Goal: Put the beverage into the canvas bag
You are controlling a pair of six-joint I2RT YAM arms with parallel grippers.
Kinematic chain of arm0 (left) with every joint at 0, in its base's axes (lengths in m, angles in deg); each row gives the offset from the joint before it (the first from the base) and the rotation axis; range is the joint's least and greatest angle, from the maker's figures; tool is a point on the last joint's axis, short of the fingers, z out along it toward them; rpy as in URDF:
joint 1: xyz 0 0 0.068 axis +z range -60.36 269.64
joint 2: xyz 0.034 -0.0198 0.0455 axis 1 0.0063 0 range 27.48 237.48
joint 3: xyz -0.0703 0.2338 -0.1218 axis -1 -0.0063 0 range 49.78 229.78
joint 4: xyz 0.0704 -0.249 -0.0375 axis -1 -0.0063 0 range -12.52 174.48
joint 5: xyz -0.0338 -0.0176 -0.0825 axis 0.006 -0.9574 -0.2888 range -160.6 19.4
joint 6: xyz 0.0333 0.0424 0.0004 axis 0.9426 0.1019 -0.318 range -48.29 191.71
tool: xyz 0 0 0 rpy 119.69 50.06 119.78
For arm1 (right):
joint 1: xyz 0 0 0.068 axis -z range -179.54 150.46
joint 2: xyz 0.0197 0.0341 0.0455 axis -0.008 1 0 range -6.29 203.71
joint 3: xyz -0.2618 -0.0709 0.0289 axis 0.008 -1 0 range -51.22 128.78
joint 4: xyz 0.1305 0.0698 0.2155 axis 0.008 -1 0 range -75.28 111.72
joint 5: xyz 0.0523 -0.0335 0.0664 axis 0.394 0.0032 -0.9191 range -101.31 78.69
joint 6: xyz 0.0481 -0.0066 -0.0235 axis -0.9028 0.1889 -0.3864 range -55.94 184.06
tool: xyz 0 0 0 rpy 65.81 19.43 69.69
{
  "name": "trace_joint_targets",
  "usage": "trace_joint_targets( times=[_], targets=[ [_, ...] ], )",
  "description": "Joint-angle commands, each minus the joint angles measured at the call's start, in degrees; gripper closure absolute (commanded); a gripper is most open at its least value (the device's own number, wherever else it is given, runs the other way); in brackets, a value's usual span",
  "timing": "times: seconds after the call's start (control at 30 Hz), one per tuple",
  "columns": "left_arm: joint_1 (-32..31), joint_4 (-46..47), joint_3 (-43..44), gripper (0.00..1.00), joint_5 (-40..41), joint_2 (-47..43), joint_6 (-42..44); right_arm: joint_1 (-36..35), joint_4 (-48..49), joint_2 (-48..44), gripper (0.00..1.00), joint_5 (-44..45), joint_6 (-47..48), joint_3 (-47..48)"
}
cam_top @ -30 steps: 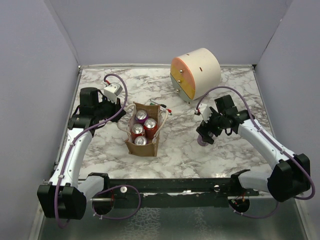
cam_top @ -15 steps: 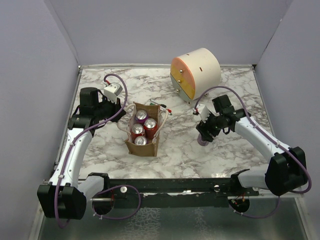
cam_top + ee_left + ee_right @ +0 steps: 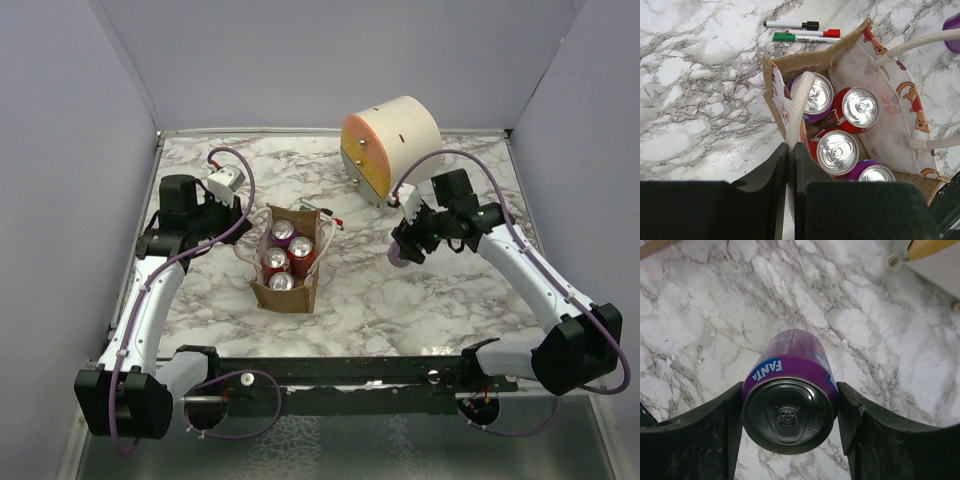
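Right gripper (image 3: 790, 412) clamps can (image 3: 790, 362) (purple Fanta)

Drum (image 3: 392, 147); markers (image 3: 800, 37) — marble table (image 3: 420, 310)

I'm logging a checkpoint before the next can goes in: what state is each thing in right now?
canvas bag: upright, mouth open, four cans inside.
cans in bag: upright, tabs unopened.
purple can: upright, unopened, gripped between the fingers.
right claw: shut on the purple can.
left claw: shut on the bag's white handle.
markers: capped, lying flat beside the bag.
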Motion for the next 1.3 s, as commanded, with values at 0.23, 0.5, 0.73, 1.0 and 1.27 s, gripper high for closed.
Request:
trace_joint_targets(
  times=[0.23, 0.5, 0.73, 1.0, 1.27],
  targets=[
    [0.3, 0.8, 0.9, 1.0, -0.2, 0.1, 0.1, 0.0, 0.9, 0.3, 0.62, -8.9, 0.5, 21.3],
    [0.3, 1.0, 0.4, 1.0, 0.7, -0.2, 0.5, -2.2, 0.5, 5.8, 0.65, -16.5, -2.4, 35.5],
    [0.3, 1.1, 0.0, 1.0, 1.1, 0.8, 0.4, -8.5, 1.5, 10.5, 0.67, -19.8, -4.0, 42.3],
    [0.3, 1.1, -0.8, 1.0, 2.1, 0.7, 0.4, -18.1, 1.3, 17.9, 0.69, -15.8, -4.9, 47.9],
    [0.9, 1.9, -1.9, 1.0, 2.2, 0.7, -0.9, -24.8, 0.7, 23.9, 0.7, -7.9, -6.5, 49.8]
  ],
)
